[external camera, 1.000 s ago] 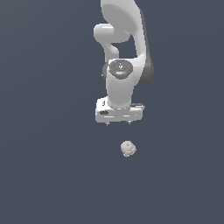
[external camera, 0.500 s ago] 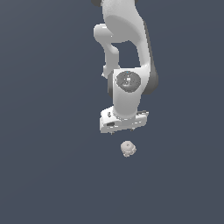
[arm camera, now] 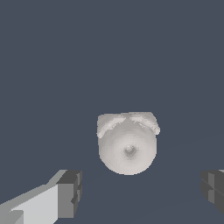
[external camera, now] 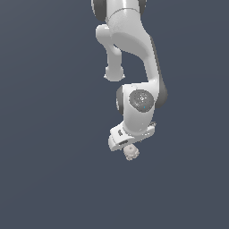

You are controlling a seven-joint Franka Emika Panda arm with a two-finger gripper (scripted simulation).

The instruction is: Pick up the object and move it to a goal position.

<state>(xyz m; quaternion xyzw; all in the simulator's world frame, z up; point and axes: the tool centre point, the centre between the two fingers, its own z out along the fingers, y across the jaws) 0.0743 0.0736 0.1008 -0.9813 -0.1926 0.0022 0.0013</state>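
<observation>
The object (external camera: 131,152) is a small lumpy off-white thing lying on the dark grey floor. In the exterior view my gripper's white hand sits right above it and covers its upper part; the fingers are hidden there. In the wrist view the object (arm camera: 127,142) looks round with a dimple and a ridged edge. My gripper (arm camera: 142,192) is open, its dark pads (arm camera: 70,192) standing wide apart on either side, and the object lies a little beyond the gap between them, untouched.
Only the plain dark grey floor (external camera: 49,179) surrounds the object. The white arm (external camera: 134,49) rises from the hand toward the upper part of the exterior view.
The arm has come down and shifted toward the object. The hand now hangs right over it, where a gap showed before. The object has not moved.
</observation>
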